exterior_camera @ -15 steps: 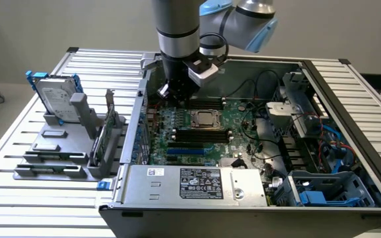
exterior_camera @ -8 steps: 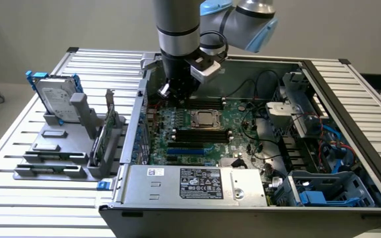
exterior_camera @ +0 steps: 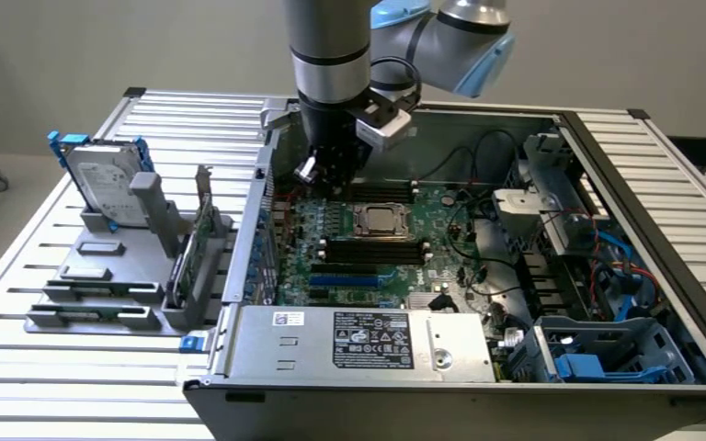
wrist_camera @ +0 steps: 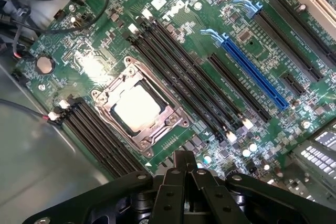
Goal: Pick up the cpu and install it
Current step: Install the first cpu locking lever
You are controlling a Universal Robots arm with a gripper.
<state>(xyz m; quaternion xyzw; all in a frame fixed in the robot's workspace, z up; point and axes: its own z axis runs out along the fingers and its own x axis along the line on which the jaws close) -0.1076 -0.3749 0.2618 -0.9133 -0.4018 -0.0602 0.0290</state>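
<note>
Already the cpu [wrist_camera: 137, 107] sits in the board's [wrist_camera: 94, 66] socket [wrist_camera: 140, 109], the gripper [wrist_camera: 184, 174] closed and empty above.

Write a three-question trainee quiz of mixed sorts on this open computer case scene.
1. True or false: the cpu already sits in the socket on the green board.
2. The end effector is: A open, B shut and empty, C shut on the cpu.
3. Where does the hard drive stand?

Key: 1 true. 2 B. 3 Outside the case, upright in a grey rack at the exterior view's left.
</note>
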